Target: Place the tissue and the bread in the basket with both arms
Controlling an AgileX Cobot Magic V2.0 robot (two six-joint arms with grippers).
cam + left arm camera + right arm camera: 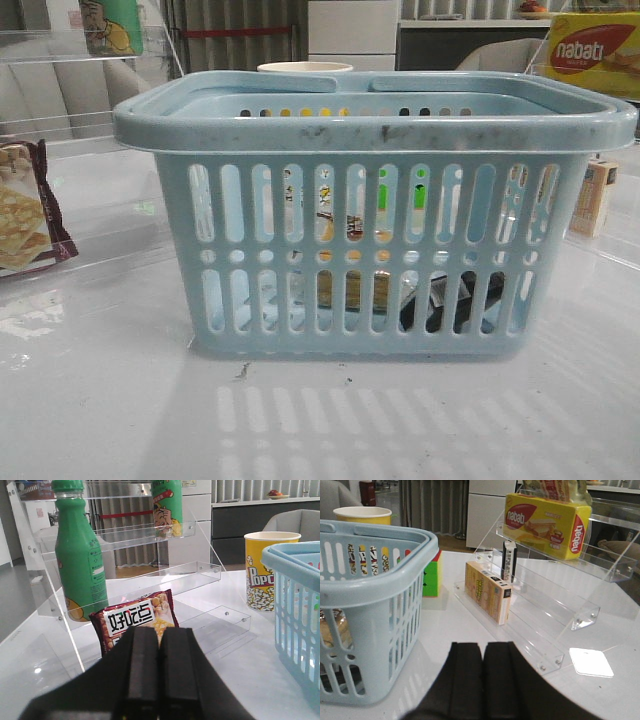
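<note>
Light-blue slotted plastic basket (375, 250) on glossy white table (120, 400), holding golden-brown bread (350, 290) and flat black tissue packet (450, 310), glimpsed through the slots. Left gripper (159, 680) pressed together, near maroon-edged cracker packet (137, 622). Right gripper (484, 690) likewise closed, empty. Yellow popcorn cup (265, 570) behind basket.
</note>
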